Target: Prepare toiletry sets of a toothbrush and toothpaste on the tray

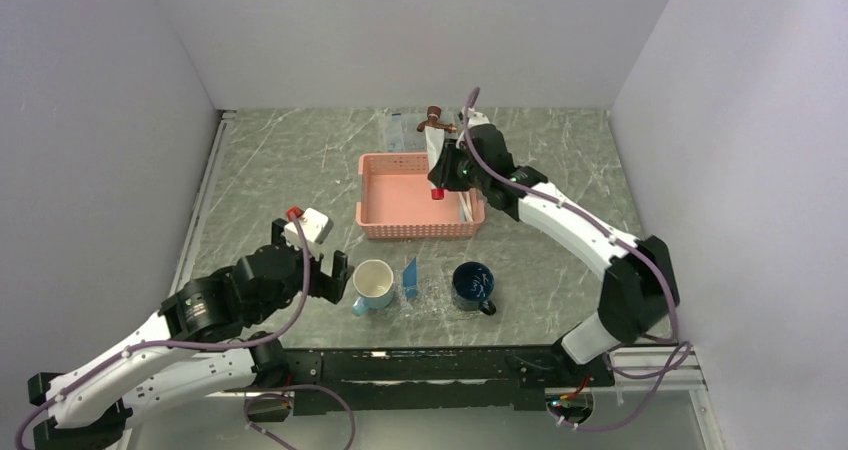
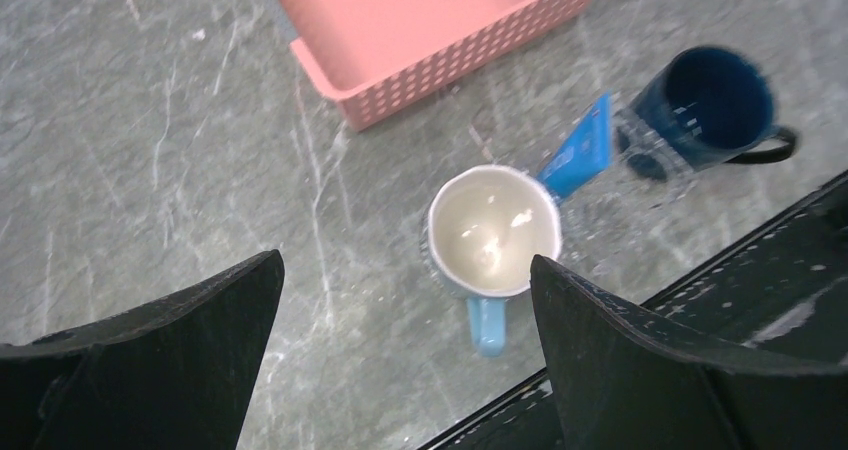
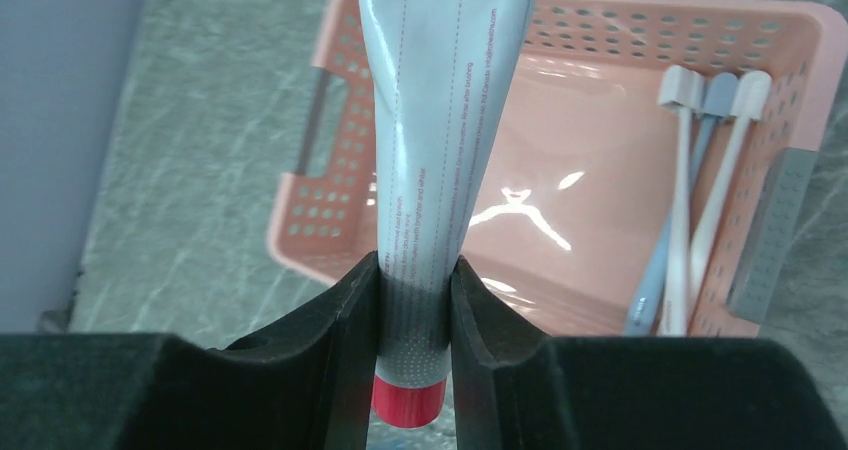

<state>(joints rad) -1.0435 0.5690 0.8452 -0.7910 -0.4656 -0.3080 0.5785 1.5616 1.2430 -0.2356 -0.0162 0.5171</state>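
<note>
My left arm [image 1: 200,310] is held up and folded, wrist tipped down at the bench [image 1: 280,170]. Its jaws are spread wide and hold nothing, just off the 9 o'clock side of the cup [image 1: 373,283]. I judge it on its way to the cup.

At 3 o'clock of the cup is the tray [image 1: 435,295], with a blue tube [image 1: 410,276] propped at its 9 o'clock end. Whether the tube leans on the cup I can't tell. The mug [image 1: 472,285] stands at the tray's 3 o'clock end. I see no brush on the tray.

The basket [image 1: 420,228] lies at 12 o'clock of the tray. The brushes [image 3: 678,230] lie together along its 3 o'clock wall.

My right arm [image 1: 560,215] is stretched long toward 11 o'clock, wrist pitched down over the basket's 2 o'clock corner. Its jaws are pinching the toothpaste [image 3: 440,150] just above the red cap, the flat end pointing away past the fingertips.

I read this as the toothpaste transfer, basket to tray. Next I'd swing toward 6 o'clock, clear the basket's near wall, and come down in the gap between cup and mug without nudging either or the propped tube. The brushes would come after.
</note>
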